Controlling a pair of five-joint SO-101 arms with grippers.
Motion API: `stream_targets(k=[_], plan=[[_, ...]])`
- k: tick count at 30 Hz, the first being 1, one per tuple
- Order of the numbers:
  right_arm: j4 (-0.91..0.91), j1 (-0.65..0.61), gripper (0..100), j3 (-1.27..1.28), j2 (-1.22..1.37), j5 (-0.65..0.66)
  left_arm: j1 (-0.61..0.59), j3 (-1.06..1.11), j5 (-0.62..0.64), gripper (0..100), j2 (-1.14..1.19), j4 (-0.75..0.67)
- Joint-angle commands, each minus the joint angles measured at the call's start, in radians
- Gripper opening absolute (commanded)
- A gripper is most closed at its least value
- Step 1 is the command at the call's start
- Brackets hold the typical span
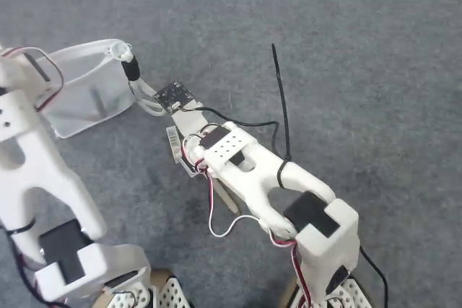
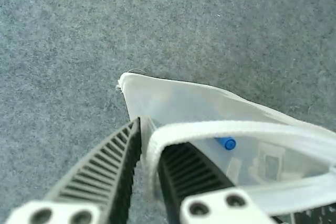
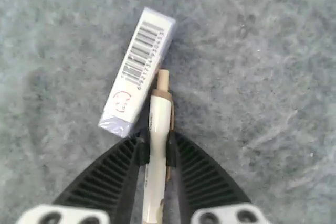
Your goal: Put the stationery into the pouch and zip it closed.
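Note:
My left gripper point(image 2: 144, 124) is shut on the rim of the translucent white pouch point(image 2: 210, 108), one finger inside the mouth and one outside. Something small and blue point(image 2: 227, 142) lies inside it. In the high view the pouch point(image 1: 90, 95) is held at the far left with its mouth open. My right gripper point(image 3: 156, 140) is shut on a cream pen point(image 3: 157, 114), low over the carpet. The pen's tip touches a white eraser box point(image 3: 139, 72) with a barcode. From above, the eraser point(image 1: 173, 143) lies just right of the pouch, and the pen point(image 1: 229, 200) runs under the right arm.
Grey carpet point(image 1: 361, 70) covers the whole surface. A thin black strap point(image 1: 281, 99) sticks up from the right arm. The pouch's black zip pull point(image 1: 131, 68) hangs at its right corner. Both arm bases stand at the near edge.

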Motion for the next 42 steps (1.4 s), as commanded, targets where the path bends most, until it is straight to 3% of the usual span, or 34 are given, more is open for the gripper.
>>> stream_targets(k=[1, 8, 14, 21, 37, 42], plan=[[0.122, 0.004, 2.0, -0.098, 0.005, 0.043, -0.006, -0.058, 0.018, 1, -0.014, -0.02], [0.343, 0.019, 2.4, -0.247, 0.062, 0.043, -0.006, -0.058, 0.018, 1, -0.014, -0.02], [0.45, 0.015, 14.3, -0.29, 0.128, 0.044, -0.006, -0.058, 0.018, 1, -0.014, -0.02], [0.458, 0.015, 0.2, -0.304, 0.134, 0.048, -0.006, -0.058, 0.018, 1, -0.014, -0.02], [0.765, 0.05, 0.6, -0.298, -0.166, 0.038, 0.002, -0.062, 0.018, 1, -0.015, -0.02], [0.826, 0.094, 0.6, -0.298, -0.275, 0.038, 0.057, -0.059, 0.018, 1, -0.015, -0.018]])
